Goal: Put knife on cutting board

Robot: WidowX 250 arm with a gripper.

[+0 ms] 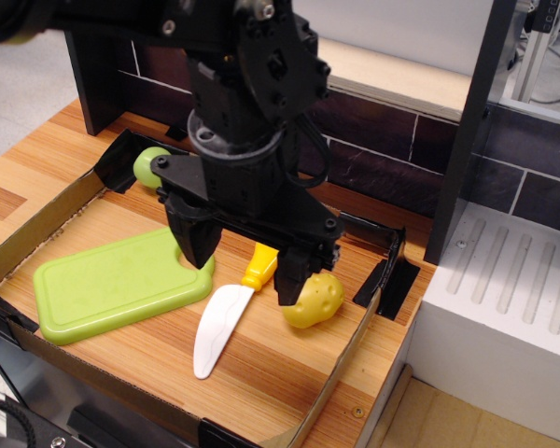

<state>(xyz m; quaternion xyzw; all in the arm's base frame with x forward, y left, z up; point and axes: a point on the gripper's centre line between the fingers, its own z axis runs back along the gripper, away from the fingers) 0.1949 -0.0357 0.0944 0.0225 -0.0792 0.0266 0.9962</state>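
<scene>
Currently on your desk (289, 383), inside the low cardboard wall (37, 229): one knife (226, 315), one cutting board (117, 285), one yellow potato toy (315, 301), one green pear toy (149, 165). You have one claw (245, 263), black, hanging over the knife's yellow handle with its two fingers spread wide, one on each side of the handle, gripping nothing. The knife lies flat on the wood, white blade pointing toward the near edge, just beside the board's right end and not on it. The board lies flat to the left, nothing on top. The potato toy sits just right of the handle, beside the right finger. The pear toy is at the back left corner, partly hidden by the arm.
</scene>
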